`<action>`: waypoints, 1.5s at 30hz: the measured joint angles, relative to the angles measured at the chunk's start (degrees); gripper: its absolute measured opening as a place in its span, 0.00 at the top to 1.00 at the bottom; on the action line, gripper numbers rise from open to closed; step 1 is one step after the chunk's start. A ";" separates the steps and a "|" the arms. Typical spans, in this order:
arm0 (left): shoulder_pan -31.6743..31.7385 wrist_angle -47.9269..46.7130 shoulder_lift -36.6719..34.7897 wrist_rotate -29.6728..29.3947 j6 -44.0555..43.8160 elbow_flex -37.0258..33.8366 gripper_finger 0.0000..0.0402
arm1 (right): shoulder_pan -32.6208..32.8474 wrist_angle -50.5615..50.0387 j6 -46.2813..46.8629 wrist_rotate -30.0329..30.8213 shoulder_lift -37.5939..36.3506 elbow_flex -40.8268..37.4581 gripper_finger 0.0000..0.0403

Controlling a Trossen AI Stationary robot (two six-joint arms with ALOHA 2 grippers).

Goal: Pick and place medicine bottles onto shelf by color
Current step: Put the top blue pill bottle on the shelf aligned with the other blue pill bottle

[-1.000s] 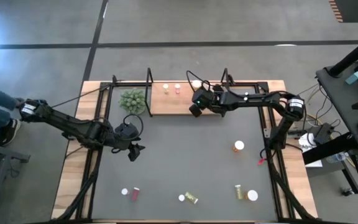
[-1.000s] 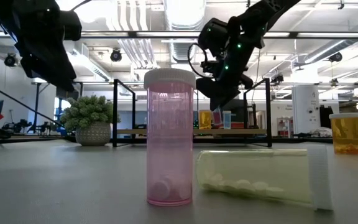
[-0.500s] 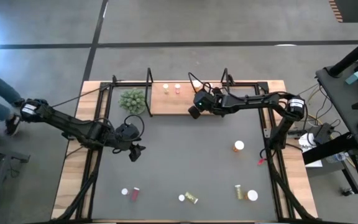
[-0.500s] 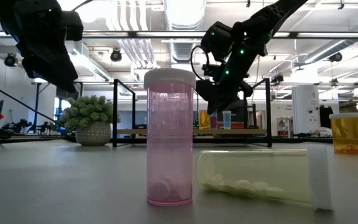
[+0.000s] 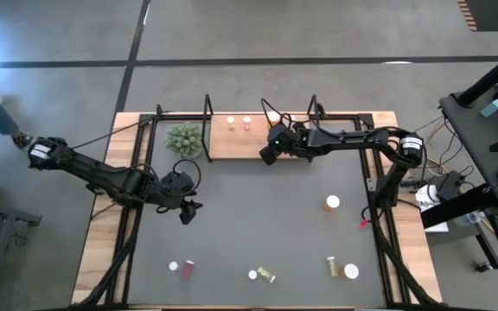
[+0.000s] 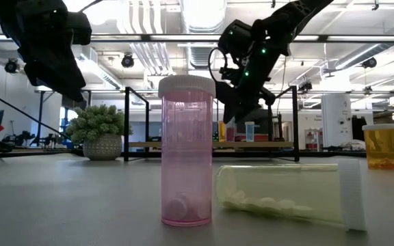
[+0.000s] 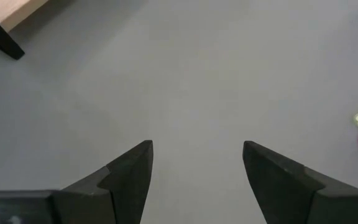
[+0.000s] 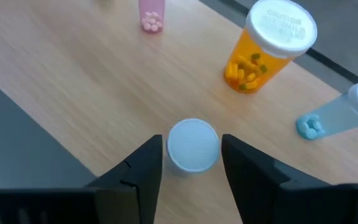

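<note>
— Where's the white-capped bottle (image 8: 192,145)?
— On the shelf (image 8: 73,81), by its front edge, between the right gripper (image 8: 191,163)'s spread fingers; its body is hidden under the cap.
— Left gripper (image 7: 197,171)?
— Open, above the mat (image 7: 185,81)'s left side.

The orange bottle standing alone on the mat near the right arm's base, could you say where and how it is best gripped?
Probably from straight above: the orange bottle stands upright with its white cap up. Close the fingers across its round body just below the cap; nothing on the mat crowds it.
</note>
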 joint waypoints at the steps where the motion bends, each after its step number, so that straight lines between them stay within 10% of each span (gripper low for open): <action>1: 0.00 -0.02 0.00 0.00 0.04 0.00 0.42 | 0.00 -0.42 -0.01 0.01 0.00 0.00 0.59; 18: 0.00 0.00 -0.01 0.43 0.02 -0.02 0.42 | -0.87 -21.37 -0.17 -12.30 -1.03 11.39 0.40; 26: 0.02 0.04 0.00 0.63 -0.04 0.24 0.42 | -5.01 -24.01 -4.87 -23.60 -1.03 18.42 0.40; 45: 0.01 3.25 0.02 0.68 -1.53 0.28 0.42 | -9.66 -25.16 -13.18 -29.74 2.92 20.52 0.40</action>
